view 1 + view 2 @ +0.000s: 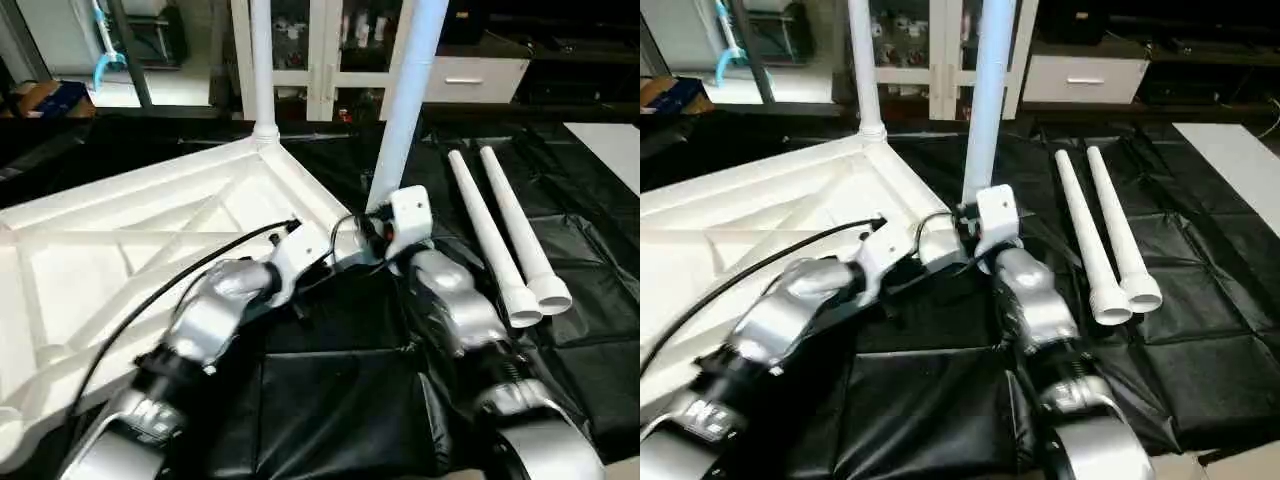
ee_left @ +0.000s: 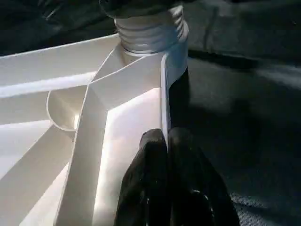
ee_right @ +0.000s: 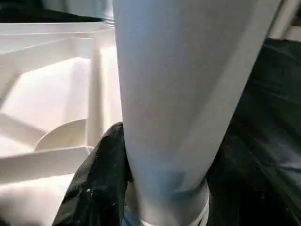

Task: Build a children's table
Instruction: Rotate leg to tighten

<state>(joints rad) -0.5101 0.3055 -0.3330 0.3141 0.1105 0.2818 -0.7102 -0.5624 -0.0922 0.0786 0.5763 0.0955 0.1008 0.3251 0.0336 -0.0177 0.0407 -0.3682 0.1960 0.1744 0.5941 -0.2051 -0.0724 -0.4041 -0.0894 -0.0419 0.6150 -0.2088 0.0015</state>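
The smooth white ribbed table top lies underside-up at frame left on crinkled black sheeting. The right claw clamps a tapered tube leg; the left claw is closed on the top's rim. Two spare legs lie at right.

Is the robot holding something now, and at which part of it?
The right hand holds an upright table leg near its lower end. The left hand grips the tabletop's thin rim.
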